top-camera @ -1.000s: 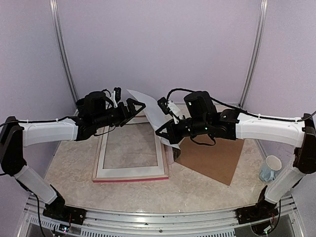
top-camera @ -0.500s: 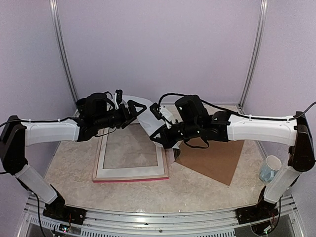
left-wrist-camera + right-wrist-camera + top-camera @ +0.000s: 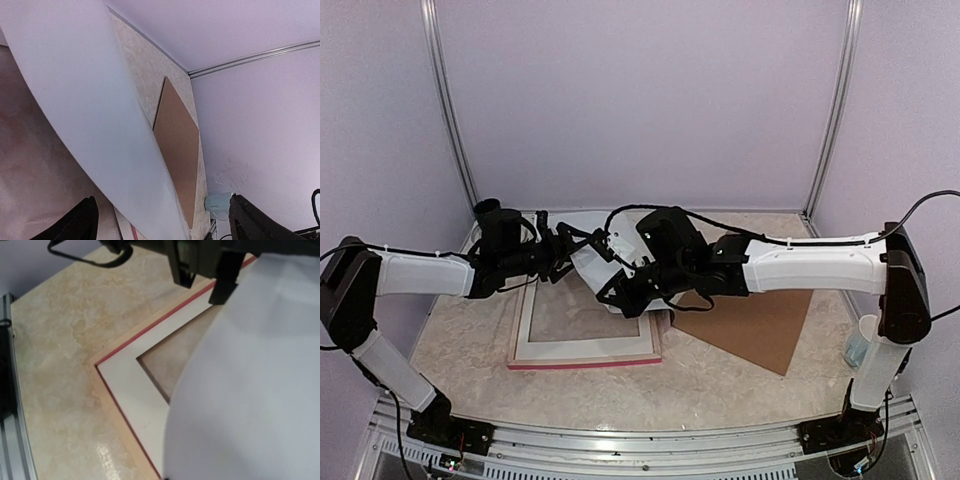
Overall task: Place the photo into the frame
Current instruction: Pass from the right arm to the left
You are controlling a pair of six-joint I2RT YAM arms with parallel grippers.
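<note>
Top view: the large thin rectangular frame (image 3: 582,362), with a bright pink-red edge and pale wood, lies flat on the marbled beige desk (image 3: 470,340). It sits left of centre, with its pink-red edge towards the near edge. A white cut-out mat border (image 3: 585,347) sits inside it.

We find the rectangular paper photo (image 3: 590,268) aloft over the far right part of the frame. It is curled, and only its white back faces the cameras. We cannot tell whether its lower edge touches the frame.

The right gripper (image 3: 612,285) reaches in from the right edge and pinches the photo on its near right side. In the right wrist view the photo (image 3: 250,390) hides that gripper's own fingers. It overhangs the mat border (image 3: 135,400) and one corner of the frame (image 3: 119,415).

The left gripper (image 3: 582,252) is at the photo's far left side. In the left wrist view the gripper (image 3: 162,200) has its fingers (image 3: 82,222) spread wide. The photo (image 3: 90,110) passes between them, gripped by neither.

A flat brown rectangular backing board (image 3: 760,320) lies just right of the frame, towards the right edge, and also shows in the left wrist view (image 3: 175,150). A pale ceramic mug (image 3: 861,345) stands at the right edge, beyond the board (image 3: 217,205).
</note>
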